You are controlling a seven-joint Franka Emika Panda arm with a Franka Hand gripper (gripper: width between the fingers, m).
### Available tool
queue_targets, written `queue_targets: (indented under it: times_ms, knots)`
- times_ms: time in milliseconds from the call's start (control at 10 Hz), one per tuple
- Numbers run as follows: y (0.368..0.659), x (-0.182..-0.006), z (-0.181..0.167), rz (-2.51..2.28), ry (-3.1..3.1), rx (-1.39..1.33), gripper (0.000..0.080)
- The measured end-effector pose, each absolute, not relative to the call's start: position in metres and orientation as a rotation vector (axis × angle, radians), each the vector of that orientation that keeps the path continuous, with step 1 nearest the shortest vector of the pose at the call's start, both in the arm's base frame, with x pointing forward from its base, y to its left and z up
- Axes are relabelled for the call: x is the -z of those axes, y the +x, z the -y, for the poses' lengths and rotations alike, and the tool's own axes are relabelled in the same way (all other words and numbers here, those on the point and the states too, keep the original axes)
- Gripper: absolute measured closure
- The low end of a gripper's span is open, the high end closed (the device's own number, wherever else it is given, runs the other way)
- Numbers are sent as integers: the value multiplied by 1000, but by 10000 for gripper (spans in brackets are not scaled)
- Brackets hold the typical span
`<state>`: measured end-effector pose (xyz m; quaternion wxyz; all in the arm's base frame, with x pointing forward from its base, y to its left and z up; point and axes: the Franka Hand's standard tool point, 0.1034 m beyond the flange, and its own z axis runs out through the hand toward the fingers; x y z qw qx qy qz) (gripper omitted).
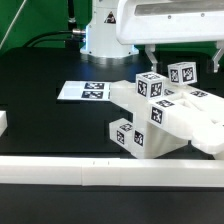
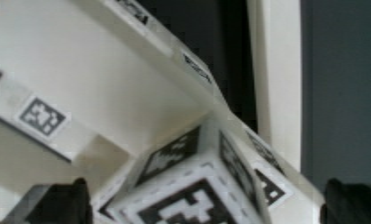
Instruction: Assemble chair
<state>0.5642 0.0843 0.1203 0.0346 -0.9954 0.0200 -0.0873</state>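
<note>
We see the chair (image 1: 160,120) on the tabletop (image 1: 50,110) by its front edge, directly beneath our gripper (image 1: 182,58), whose jaws stand wide, holding nothing.

A black desk (image 1: 40,90) fills most of the exterior view, matte and evenly lit, with a soft sheen toward the far side. The marker board (image 1: 84,91) lies flat on it — thin, white, printed with square tags. A long low white rail (image 1: 60,171) runs along the near edge, and a short white block (image 1: 3,122) sits at the exterior view's left. Behind the desk the room is dim — a strip of green (image 1: 12,25) and dark cables (image 1: 48,42) show.
</note>
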Motion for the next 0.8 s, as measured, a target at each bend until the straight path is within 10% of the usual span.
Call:
queue_targets:
  times_ms: [300,500,800]
  knots:
    - [564,-120,-85,177,-3079,275,151]
    - [563,-119,-90,161,-3081,270,449]
    - [564,-118,-89,150,-3081,273,517]
